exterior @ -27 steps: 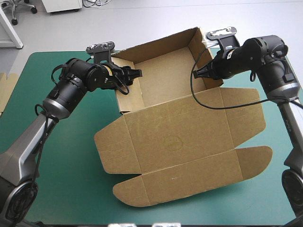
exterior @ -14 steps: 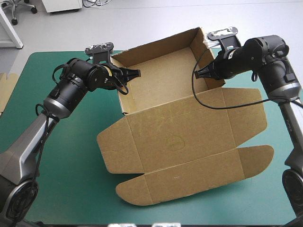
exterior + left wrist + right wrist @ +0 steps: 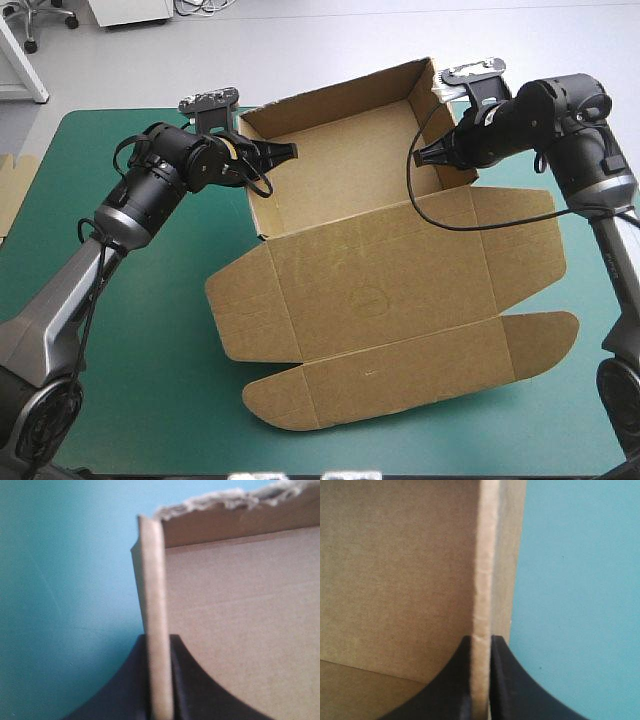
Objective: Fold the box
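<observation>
Looking at the box (image 3: 340, 190), you find it on the teal-green cover (image 3: 130, 330) as an open tray with its walls raised. Its lid (image 3: 400, 280) lies flat out from the tray's near wall, flaps spread. Your left gripper (image 3: 284, 153) is clenched on the tray's left wall, one black finger inside and one outside, with the board's edge running up between them. Your right gripper (image 3: 424, 156) grasps the right wall likewise. Well off the box's left side, spare board (image 3: 12, 195) shows.
</observation>
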